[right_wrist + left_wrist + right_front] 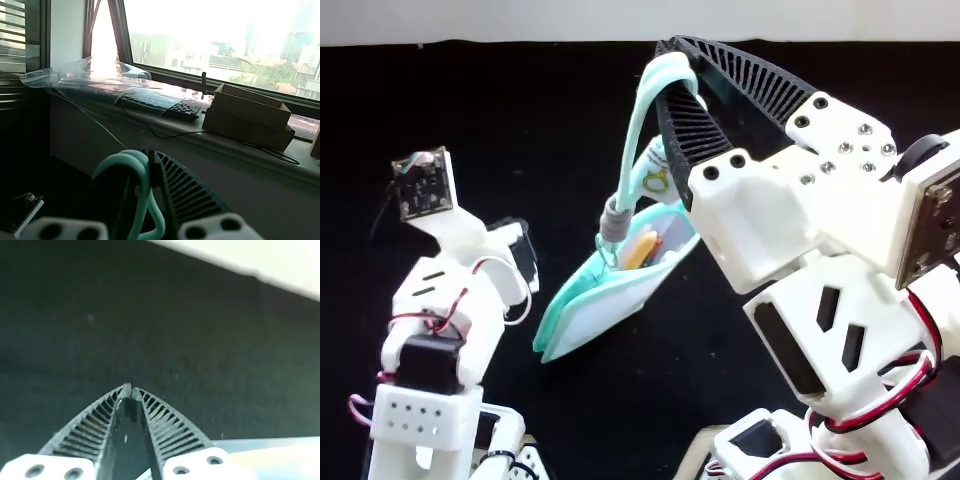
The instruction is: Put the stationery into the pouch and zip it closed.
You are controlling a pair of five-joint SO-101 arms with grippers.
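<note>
right arm (790,220) looms nearest; left gripper (131,389) sits pinched together, empty, over the black table (520,120); teal pouch (600,310), stationery (642,250) inside, hangs by its strap (655,72) beneath the right gripper (672,50) clamping it.

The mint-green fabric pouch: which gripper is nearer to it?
Right. The right gripper is shut on the loop strap of the mint-green fabric pouch; the left gripper is shut over the black table, apart from it.
</note>
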